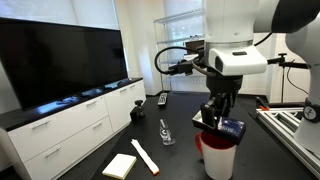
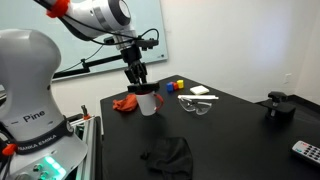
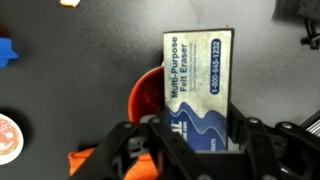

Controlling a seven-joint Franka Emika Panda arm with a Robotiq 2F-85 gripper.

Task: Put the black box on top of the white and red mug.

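Note:
My gripper [image 3: 195,150] is shut on the black box [image 3: 195,85], a felt eraser with a blue and white label. The box hangs right over the white and red mug [image 3: 145,100], whose red inside shows to the left of the box in the wrist view. In both exterior views the gripper [image 1: 222,120] [image 2: 137,80] holds the box [image 1: 231,128] just above the mug's rim [image 1: 218,155] [image 2: 148,102]. I cannot tell whether the box touches the rim.
On the black table lie a red cloth [image 2: 125,103], a black cloth [image 2: 168,153], safety glasses [image 2: 196,105], coloured blocks [image 2: 176,86], a white bar [image 1: 145,155], a notepad [image 1: 119,165] and a remote [image 2: 308,152]. A TV [image 1: 60,60] on a white cabinet stands beside the table.

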